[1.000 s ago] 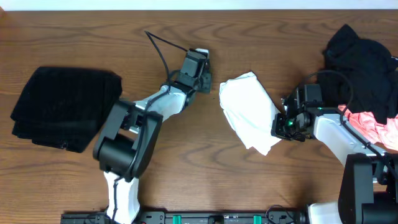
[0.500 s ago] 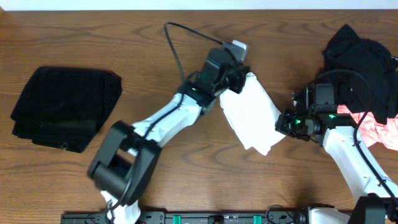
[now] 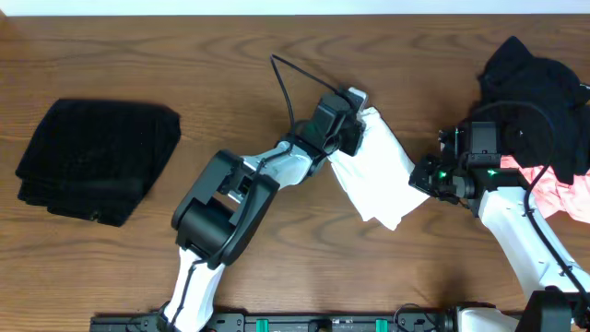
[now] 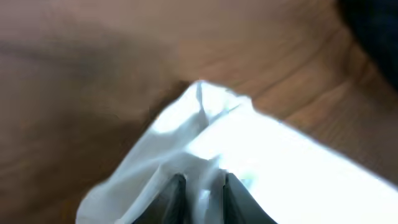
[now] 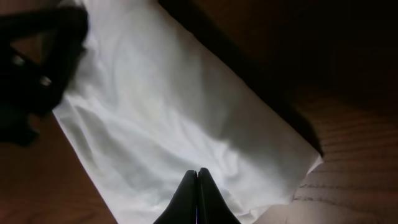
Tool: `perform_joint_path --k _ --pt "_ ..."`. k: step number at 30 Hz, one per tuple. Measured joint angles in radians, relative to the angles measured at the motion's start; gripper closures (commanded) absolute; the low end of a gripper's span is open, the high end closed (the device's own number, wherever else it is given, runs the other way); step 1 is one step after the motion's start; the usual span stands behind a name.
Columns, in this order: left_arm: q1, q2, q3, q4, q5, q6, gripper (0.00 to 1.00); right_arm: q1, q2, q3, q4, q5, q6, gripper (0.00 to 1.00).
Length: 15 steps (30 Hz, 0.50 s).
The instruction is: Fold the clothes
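Observation:
A white T-shirt, one of the clothes, lies folded into a slanted oblong at the table's middle. My left gripper is at its far left corner. In the left wrist view a ridge of the white fabric stands between the left gripper's still-open jaws. My right gripper is at the shirt's right edge. Seen from the right wrist, its fingertips are pressed together over the white cloth with nothing visible between them. No print shows.
A folded black garment lies at the far left. A crumpled black garment and a pink one are heaped at the right edge behind my right arm. The left arm's cable loops above the shirt.
My left arm has swung right from bare table onto the shirt's far corner and is closing on the fabric. My right gripper has shifted slightly right along the shirt's edge, still shut.

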Motion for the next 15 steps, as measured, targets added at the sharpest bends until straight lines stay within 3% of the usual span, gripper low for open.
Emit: perform_joint_path --k 10,15 --pt "0.044 0.012 0.006 -0.041 -0.044 0.002 0.81 0.051 0.034 0.0 0.015 0.011 -0.021 0.99" --pt "0.12 -0.002 0.048 -0.195 -0.072 -0.066 0.87 0.069 0.146 0.0 0.039 0.016 -0.027 0.99"
